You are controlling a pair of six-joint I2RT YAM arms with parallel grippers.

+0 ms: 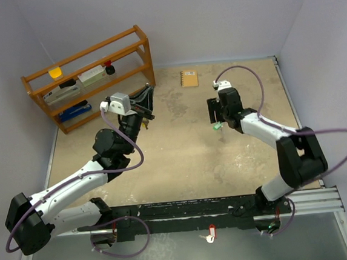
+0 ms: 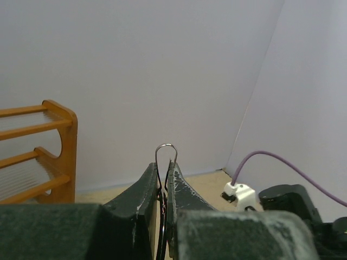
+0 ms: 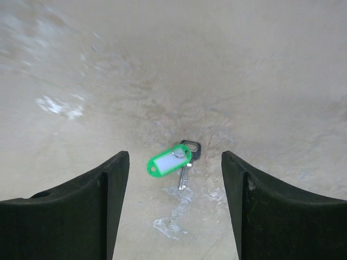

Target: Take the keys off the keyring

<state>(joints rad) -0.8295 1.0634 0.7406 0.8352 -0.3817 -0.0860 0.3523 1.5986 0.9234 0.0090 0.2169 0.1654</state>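
The left gripper (image 2: 165, 174) has its jaws pinched on the keyring (image 2: 166, 147), a thin rounded wire loop poking above their tips. The right gripper (image 3: 174, 158) holds its jaws apart above a small metal key (image 3: 182, 177) with a glossy green tag (image 3: 161, 164), lying on the mottled beige table (image 3: 81, 65).

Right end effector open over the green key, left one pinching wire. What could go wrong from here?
1. The keyring is thin wire pinched in the shut left end effector, a loop poking past the tips; it could slip or twist out.
2. The green key lies flat on the table below the open right end effector; being tiny and flat, it may be hard to pinch if it must be moved.
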